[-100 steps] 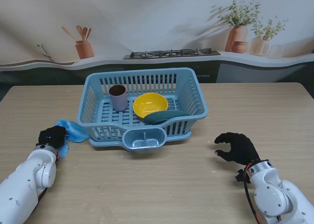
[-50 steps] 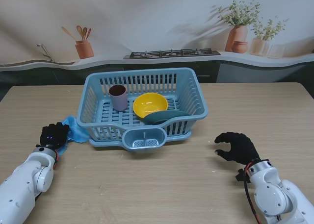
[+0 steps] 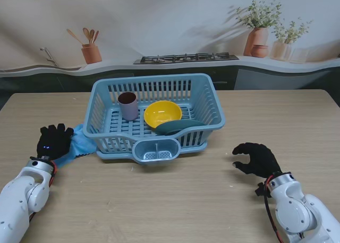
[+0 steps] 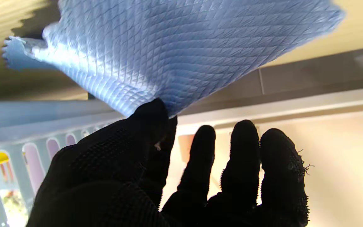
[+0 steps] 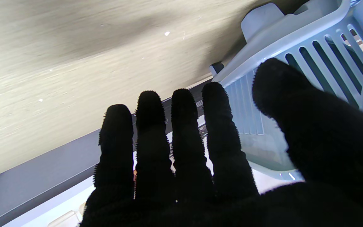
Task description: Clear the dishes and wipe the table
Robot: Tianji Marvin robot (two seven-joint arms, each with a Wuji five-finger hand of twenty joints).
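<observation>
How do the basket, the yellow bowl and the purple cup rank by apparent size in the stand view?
1. basket, clearly largest.
2. yellow bowl.
3. purple cup, smallest, though it stands upright and looks nearly as tall as the bowl.

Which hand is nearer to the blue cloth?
The left. The left hand is lifting the blue cloth, beside the basket, fingers spread. The right hand is far across the table, on the basket's other side, holding nothing.

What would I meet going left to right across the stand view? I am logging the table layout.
left hand → blue cloth → purple cup → yellow bowl → right hand
</observation>
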